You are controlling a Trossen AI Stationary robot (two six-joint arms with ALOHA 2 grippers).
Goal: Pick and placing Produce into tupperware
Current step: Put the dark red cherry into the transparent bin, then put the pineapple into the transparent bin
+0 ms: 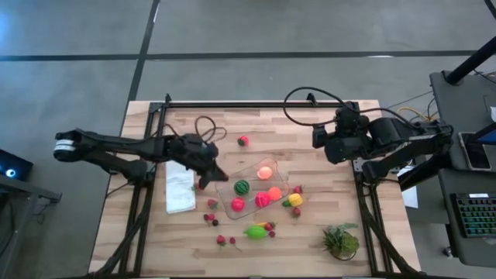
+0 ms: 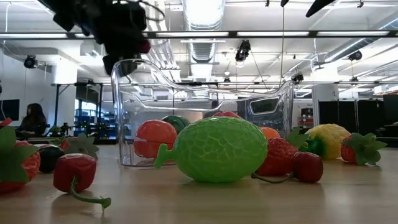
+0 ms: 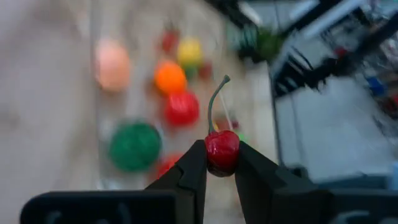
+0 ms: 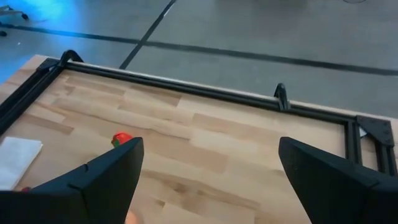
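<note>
With our left gripper jaws pinched on a stemmed red cherry beside the tupperware, the drop lies just inward over its wall, while our right gripper waits wide.

high view: straight down from above, far off, taking in the whole table, both arms and the floor around; low view: at tabletop height, level across the wood, very near a lime fruit with the tupperware just behind and the room beyond; left wrist view: slantwise across the table past its own fingers, close over the tupperware; shares the green melon and red and orange pieces inside with the high and low views; right wrist view: forward and down over the bare far side of the table toward the floor; shares one red fruit and the frame rail with the high view
</note>
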